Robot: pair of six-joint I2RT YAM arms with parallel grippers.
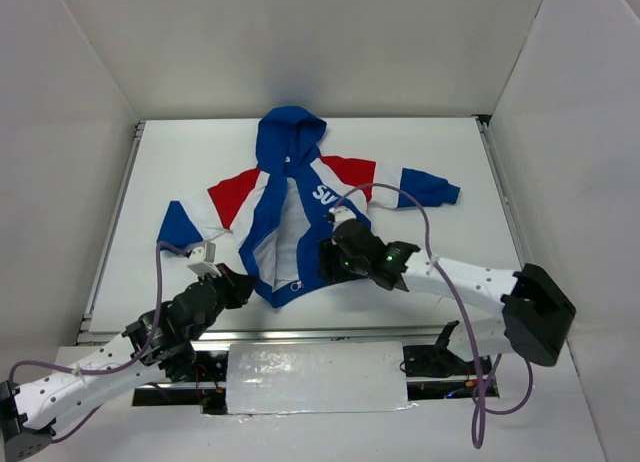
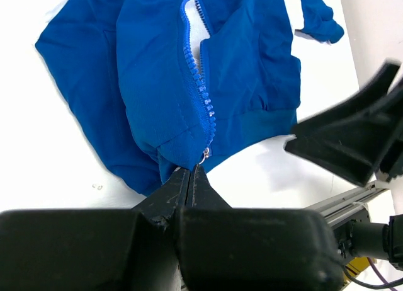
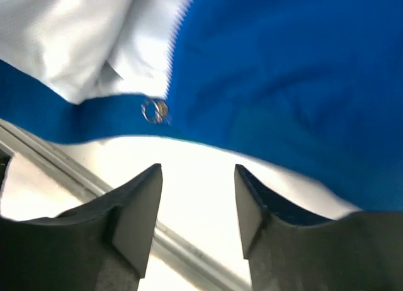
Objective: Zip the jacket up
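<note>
Open right hand has the zipper pull just ahead.
The jacket lies mid bench, hood toward the far edge; left hand pinches its near hem, zipper running away hoodward.

Small hooded cloth jacket: blue body, blue hood, red shoulders, white stripes, white inside. Flat white table.

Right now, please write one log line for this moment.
left gripper: shut on jacket | right gripper: open, empty | zipper: unzipped
</note>
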